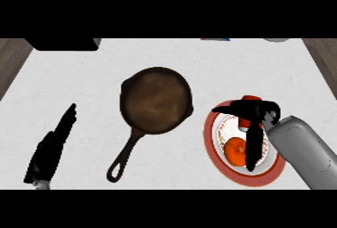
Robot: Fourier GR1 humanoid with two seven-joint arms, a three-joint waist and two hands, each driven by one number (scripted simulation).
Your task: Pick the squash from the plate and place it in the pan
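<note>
The right hand's [258, 112] fingers [251, 153] are spread over the plate [209, 144]. One points left across its far side and a long one runs straight toward the near edge. The rest are bent above the plate's far part. The long finger crosses the right edge of the squash [232, 150] and may be touching it, but nothing is curled round the squash or pinching it.

The squash, a round orange piece, lies on the white middle of the plate, toward its near side. By my reading the task is at its start: the hand is in place above the squash, and the grasp, the lift, the carry to the left and the setting down are all left to do. A small red patch shows among the bent fingers; I cannot tell whether it is the plate's pattern or something else.

The plate has a red rim and sits at the right of the counter [79, 80], holding only the squash as far as can be seen. Just to its left stands the pan [157, 100], dark and round, with its handle [126, 153] running toward the near side. Nothing shows inside the pan.

The grey forearm [302, 151] comes in from the lower right. Well apart at the left, the left hand [47, 151] rests with straight fingers held together, pointing far, holding nothing.
</note>
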